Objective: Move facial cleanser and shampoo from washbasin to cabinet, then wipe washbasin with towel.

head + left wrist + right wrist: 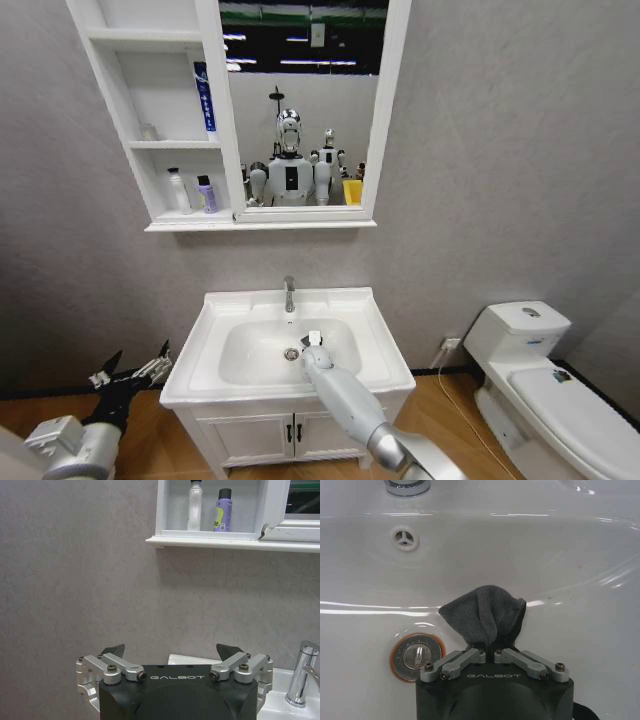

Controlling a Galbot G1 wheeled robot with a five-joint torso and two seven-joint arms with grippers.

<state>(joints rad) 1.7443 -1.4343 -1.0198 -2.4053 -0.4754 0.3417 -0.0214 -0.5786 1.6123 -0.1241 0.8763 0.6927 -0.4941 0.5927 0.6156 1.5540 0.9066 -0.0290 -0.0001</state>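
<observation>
My right gripper (pixel 313 341) reaches down into the bowl of the white washbasin (pixel 370 330), just right of the round drain (pixel 291 353). In the right wrist view this gripper (pixel 491 648) is shut on the dark grey towel (pixel 482 614), which bunches up against the bowl's bottom beside the drain (pixel 417 656). On the bottom shelf of the wall cabinet (pixel 150 148) stand a white bottle (pixel 178 190) and a purple bottle (pixel 207 194); a blue tube (pixel 204 98) stands one shelf up. I cannot tell which is cleanser or shampoo. My left gripper (pixel 135 375) hangs open left of the basin.
The chrome tap (pixel 289 293) stands at the basin's back rim. A mirror (pixel 300 100) joins the cabinet's right side. Below the basin is a two-door vanity (pixel 260 435). A white toilet (pixel 540 390) stands at the right, with a wall socket (pixel 452 343) between.
</observation>
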